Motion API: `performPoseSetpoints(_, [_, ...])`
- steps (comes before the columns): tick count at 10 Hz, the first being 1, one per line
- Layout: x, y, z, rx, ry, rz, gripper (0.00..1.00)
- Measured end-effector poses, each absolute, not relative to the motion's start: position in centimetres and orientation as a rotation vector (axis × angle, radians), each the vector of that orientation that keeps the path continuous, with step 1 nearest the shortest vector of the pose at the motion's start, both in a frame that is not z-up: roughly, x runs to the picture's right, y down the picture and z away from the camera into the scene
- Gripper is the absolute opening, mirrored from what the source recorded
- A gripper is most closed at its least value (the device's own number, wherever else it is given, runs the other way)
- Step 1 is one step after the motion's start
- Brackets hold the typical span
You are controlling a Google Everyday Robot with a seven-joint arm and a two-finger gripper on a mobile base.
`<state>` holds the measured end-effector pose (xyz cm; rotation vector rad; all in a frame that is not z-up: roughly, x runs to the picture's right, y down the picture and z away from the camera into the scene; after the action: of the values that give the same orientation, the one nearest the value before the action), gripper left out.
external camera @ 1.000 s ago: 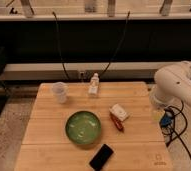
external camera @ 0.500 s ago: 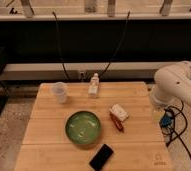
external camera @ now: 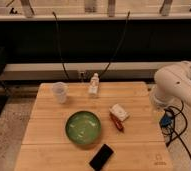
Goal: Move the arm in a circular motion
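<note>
The arm (external camera: pixel 176 82) is a large glossy white robot arm with thick rounded segments and small dark dots. It stands at the right side of the camera view, just past the right edge of the wooden table (external camera: pixel 49 135). One segment runs off the right edge of the frame. Dark cables and a blue part (external camera: pixel 165 120) hang below it. The gripper does not show; it lies out of frame or behind the arm.
On the table are a clear plastic cup (external camera: pixel 60 92), a small white bottle (external camera: pixel 93 84), a green bowl (external camera: pixel 83 128), a white packet (external camera: pixel 119 112) beside a red-brown bar (external camera: pixel 116 121), and a black phone (external camera: pixel 101 157). A dark shelf unit stands behind.
</note>
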<state>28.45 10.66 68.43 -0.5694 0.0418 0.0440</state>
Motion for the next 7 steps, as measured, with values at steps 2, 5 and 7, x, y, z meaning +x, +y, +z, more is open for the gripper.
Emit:
performPoseSetpoints(2, [27.2, 10.3, 69.0, -0.561, 0.049, 0.024, 0.80])
performPoseSetpoints(5, [24.9, 9.7, 70.0, -0.547, 0.058, -0.012, 0.80])
performPoseSetpoints(7, [24.7, 9.7, 70.1, -0.540, 0.061, -0.025, 0.80])
